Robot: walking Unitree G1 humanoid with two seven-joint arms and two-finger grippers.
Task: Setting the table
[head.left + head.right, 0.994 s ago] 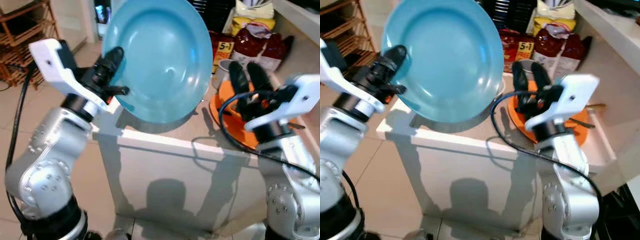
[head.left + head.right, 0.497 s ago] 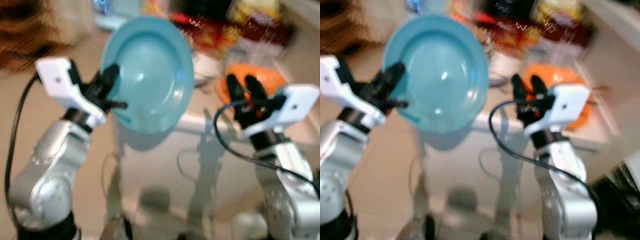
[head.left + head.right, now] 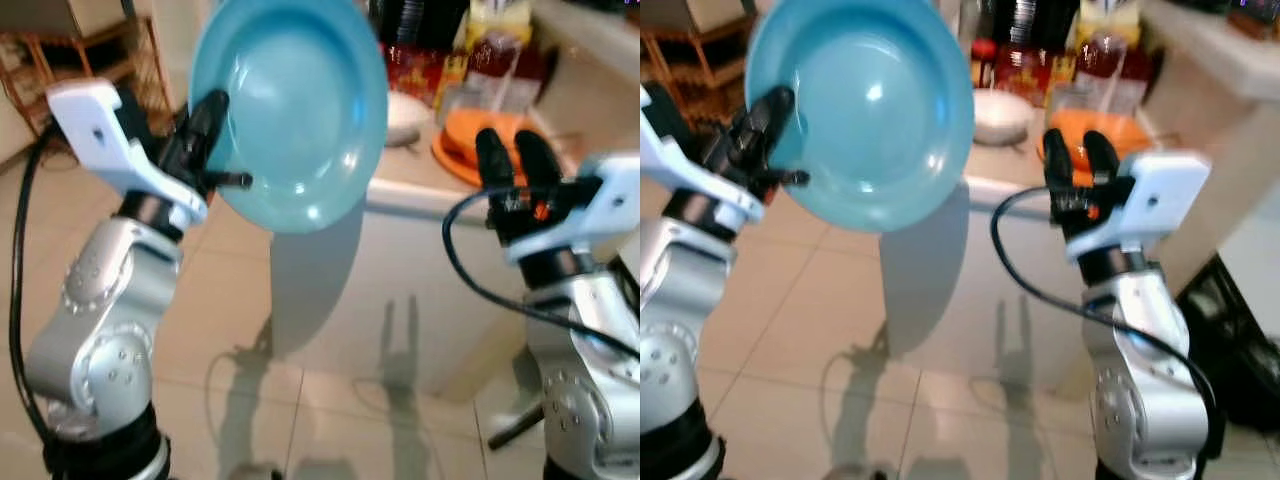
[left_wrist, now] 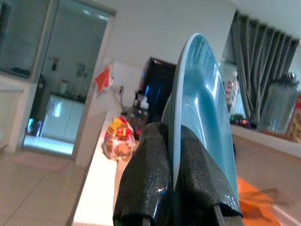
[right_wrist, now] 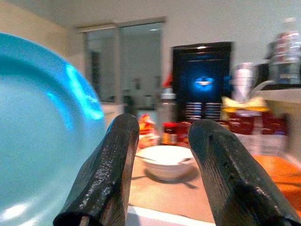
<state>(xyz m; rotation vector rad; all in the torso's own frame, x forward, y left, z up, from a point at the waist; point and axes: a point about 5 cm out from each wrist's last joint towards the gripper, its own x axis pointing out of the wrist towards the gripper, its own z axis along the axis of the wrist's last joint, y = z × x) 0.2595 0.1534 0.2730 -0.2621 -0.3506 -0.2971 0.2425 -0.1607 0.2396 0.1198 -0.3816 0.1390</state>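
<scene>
A light blue plate [image 3: 290, 110] is held up on edge, its hollow face turned toward me, well above the tiled floor. My left gripper [image 3: 212, 118] is shut on the plate's left rim; in the left wrist view both fingers [image 4: 155, 183] pinch the thin rim of the plate [image 4: 202, 122]. My right gripper [image 3: 514, 158] is open and holds nothing, raised in front of the white counter [image 3: 420, 195]. An orange plate [image 3: 480, 135] lies on that counter just beyond it, and a white bowl [image 3: 405, 115] sits to its left.
Bottles and red and yellow snack bags [image 3: 480, 60] crowd the back of the counter. A wooden rack [image 3: 95, 60] stands at the far left. Tiled floor [image 3: 300, 400] spreads below me. A dark object [image 3: 1230, 340] sits on the floor at the right.
The camera has pulled back from the counter and the picture has sharpened; the counter now lies farther off and to the right. The blue plate stays in my left gripper.
</scene>
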